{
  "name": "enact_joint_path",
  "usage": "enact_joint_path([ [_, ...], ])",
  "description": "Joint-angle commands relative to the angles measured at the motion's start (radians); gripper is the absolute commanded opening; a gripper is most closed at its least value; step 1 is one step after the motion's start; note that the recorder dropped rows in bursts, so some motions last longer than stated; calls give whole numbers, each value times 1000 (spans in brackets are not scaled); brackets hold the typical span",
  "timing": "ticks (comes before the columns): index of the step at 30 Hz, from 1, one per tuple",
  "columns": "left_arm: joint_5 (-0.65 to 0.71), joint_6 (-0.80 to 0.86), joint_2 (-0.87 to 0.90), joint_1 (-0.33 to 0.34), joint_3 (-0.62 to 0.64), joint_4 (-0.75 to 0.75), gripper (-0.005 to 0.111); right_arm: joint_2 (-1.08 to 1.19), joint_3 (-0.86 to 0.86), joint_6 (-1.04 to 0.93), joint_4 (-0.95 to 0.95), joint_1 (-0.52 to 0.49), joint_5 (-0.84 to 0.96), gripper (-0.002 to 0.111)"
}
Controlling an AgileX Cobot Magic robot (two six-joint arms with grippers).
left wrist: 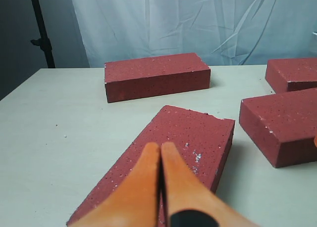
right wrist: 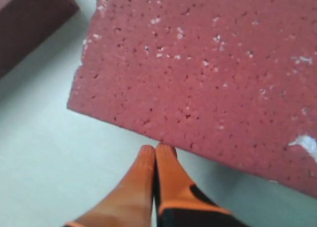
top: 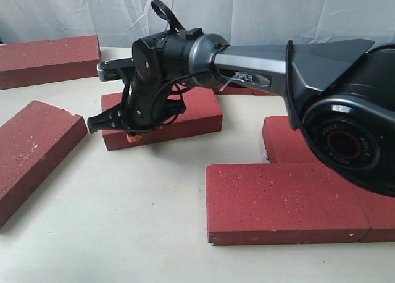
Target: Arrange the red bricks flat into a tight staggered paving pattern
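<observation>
White curtain (top: 278,11) is hanging behind the pale table (top: 123,233), and we are seeing the red bricks (top: 308,209) lying flat on it, spread loosely with bare table between most of them. We are holding the right arm (top: 321,67) stretched across the middle from the right, and the right gripper (top: 132,136) is sitting low at the near long side of the centre brick (top: 197,113), close to its left corner. In the right wrist view its orange fingers (right wrist: 138,187) are pressing together with no gap, gripping nothing, and their tips are lining up with that brick's edge; whether they are touching it we are not able to tell. A back brick (top: 49,60) is lying along the table's far left side, and a slanted brick (top: 34,150) is lying at the left, only a narrow gap from the centre brick. At the front right a front brick (top: 259,196) is lying lengthwise with a rear brick (top: 281,138) meeting it from behind. In the left wrist view the left gripper (left wrist: 160,146) is hanging over the slanted brick, its fingers (left wrist: 141,187) likewise lying flat against each other and carrying nothing, while the back brick is showing beyond it near the curtain.
</observation>
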Motion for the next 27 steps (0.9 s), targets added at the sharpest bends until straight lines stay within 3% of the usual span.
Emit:
enact_joint_path([
  [1,-14,-4,-5,-1,5,4,0,-2,-1,6,-15,-2,-82,-1],
  [15,-14,-4,-5,-1,5,4,0,-2,-1,6,-54,-2,-132,-1],
  [20,-14,-4,-5,-1,5,4,0,-32,-3,6,2,-2,7,-1],
  [24,-14,-4,-5,-1,5,4,0,-25,-3,-18,-85,-4,163,-1],
  [27,-14,-4,-5,-1,5,4,0,2,-3,-18,-102,-4,170,-1],
])
